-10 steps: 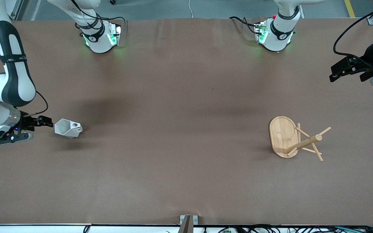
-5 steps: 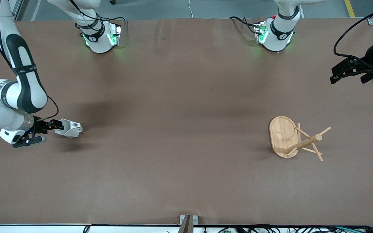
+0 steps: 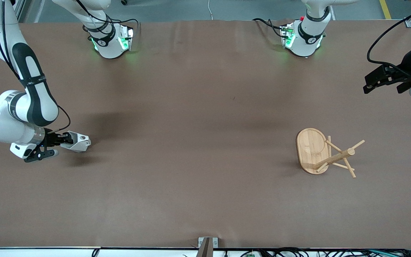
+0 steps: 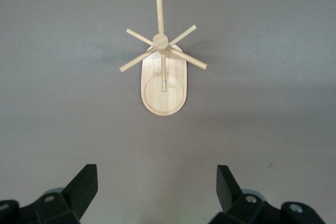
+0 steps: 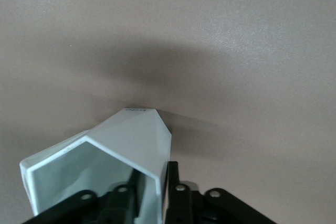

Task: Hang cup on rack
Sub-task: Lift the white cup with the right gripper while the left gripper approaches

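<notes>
Right gripper (image 3: pixel 65 139): mine, low at the right arm's end of the table; one finger (image 5: pixel 126 195) is inside the cup's mouth and one is outside, pinching the cup's wall
Cup (image 3: pixel 78 141): white, standing upright on the table (image 3: pixel 198 117); its handle with the round hole points toward the rack; I see its open mouth up close (image 5: pixel 92 174)
Left gripper (image 3: pixel 376 79): mine too, up over the table's edge at the left arm's end; fingers (image 4: pixel 84 182) wide apart, nothing in them; this arm waits
Rack (image 3: pixel 325 153): bamboo, well apart from the cup, toward the left arm's end; standing on its oval base, pegs sticking out all round (image 4: pixel 163 74)
</notes>
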Controlling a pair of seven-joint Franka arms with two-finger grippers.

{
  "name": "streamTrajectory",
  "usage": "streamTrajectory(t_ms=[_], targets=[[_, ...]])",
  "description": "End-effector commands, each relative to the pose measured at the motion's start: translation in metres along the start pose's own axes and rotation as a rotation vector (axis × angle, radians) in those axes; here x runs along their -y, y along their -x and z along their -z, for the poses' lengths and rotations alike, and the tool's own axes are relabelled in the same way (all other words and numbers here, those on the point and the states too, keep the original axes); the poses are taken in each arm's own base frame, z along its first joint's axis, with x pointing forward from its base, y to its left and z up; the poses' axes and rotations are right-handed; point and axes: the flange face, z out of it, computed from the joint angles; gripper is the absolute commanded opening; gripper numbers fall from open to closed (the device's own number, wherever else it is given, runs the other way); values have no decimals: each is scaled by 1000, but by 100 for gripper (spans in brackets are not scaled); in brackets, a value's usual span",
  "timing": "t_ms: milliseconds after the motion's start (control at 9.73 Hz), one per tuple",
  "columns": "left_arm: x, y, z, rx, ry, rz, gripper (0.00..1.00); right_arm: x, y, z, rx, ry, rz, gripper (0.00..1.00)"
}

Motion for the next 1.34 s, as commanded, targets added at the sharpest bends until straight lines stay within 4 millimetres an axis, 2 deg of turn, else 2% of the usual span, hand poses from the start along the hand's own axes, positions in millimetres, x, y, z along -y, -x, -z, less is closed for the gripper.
streamTrajectory(t_ms=[0, 205, 308, 514, 616, 719, 925, 1130, 1233], targets=[[-2, -9, -17, 15, 12, 3, 100, 9, 3, 28, -17, -46, -11, 0], [-1, -9, -18, 20, 15, 8, 100, 20, 3, 76, -45, -136, -41, 0], [3, -10, -20, 24, 16, 11, 100, 35, 3, 96, -63, -194, -55, 0], [-3, -12, -21, 20, 17, 2, 100, 86, -4, 115, -81, -405, -65, 0], [-7, -15, -27, 29, 17, -24, 100, 105, -8, 117, -74, -481, -61, 0], [-15, -15, -28, 31, 20, -41, 100, 135, -14, 118, -63, -564, -43, 0], [-46, -13, -28, 24, 72, -91, 100, 196, -28, 121, -72, -723, -26, 0], [-117, -2, -36, 47, 165, -244, 100, 258, -40, 124, -78, -878, -41, 0], [-161, 3, -45, 40, 176, -347, 100, 288, -44, 124, -72, -948, -49, 0]])
